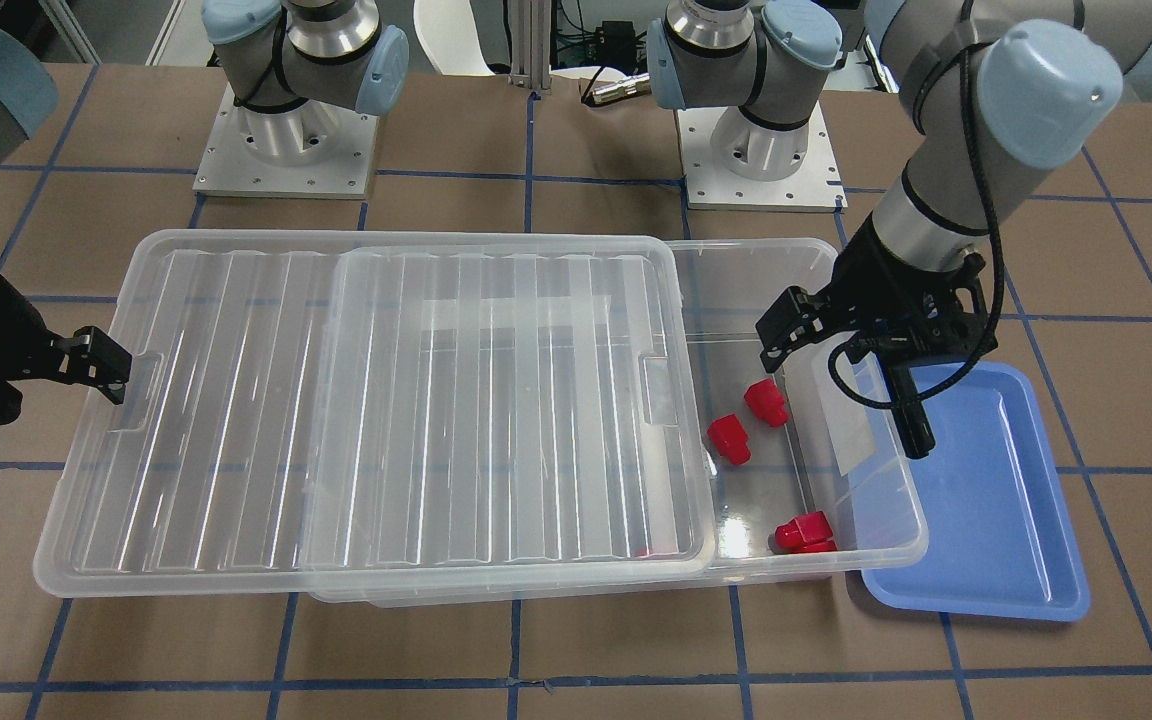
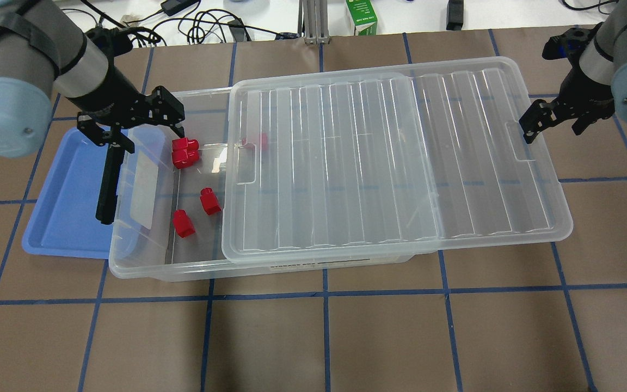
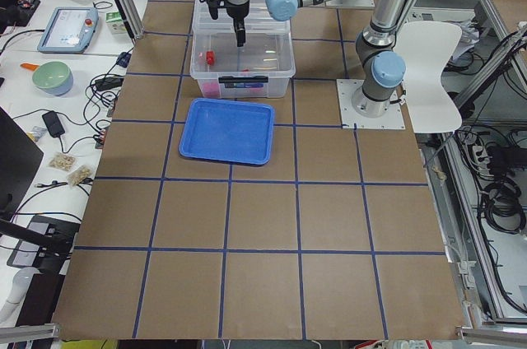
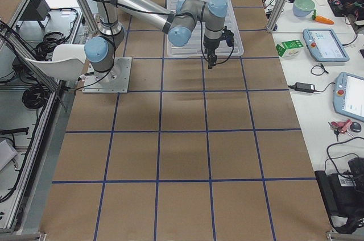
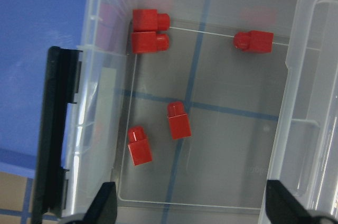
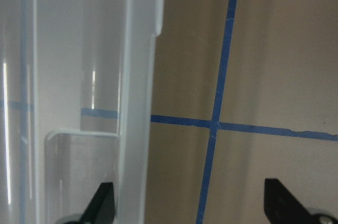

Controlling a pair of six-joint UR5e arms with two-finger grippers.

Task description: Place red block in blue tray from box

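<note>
The clear box (image 2: 155,269) lies mid-table, its ribbed lid (image 2: 389,163) slid toward my right so the left end is uncovered. Several red blocks lie there: two together (image 2: 185,151), one (image 2: 210,200) and one (image 2: 184,223) apart, another under the lid's edge (image 2: 256,141). The left wrist view shows them too (image 5: 178,120). The blue tray (image 2: 68,218) sits beside the box's latch end (image 2: 106,185) and holds nothing. My left gripper (image 2: 131,122) is open and empty above the uncovered end. My right gripper (image 2: 555,122) is open over the lid's far edge (image 6: 132,102).
The lid (image 1: 386,400) overhangs the box toward my right arm. Both arm bases (image 1: 286,150) stand behind the box. A green carton (image 2: 362,16) and cables lie beyond the table's far edge. Brown table with blue grid lines surrounds the box.
</note>
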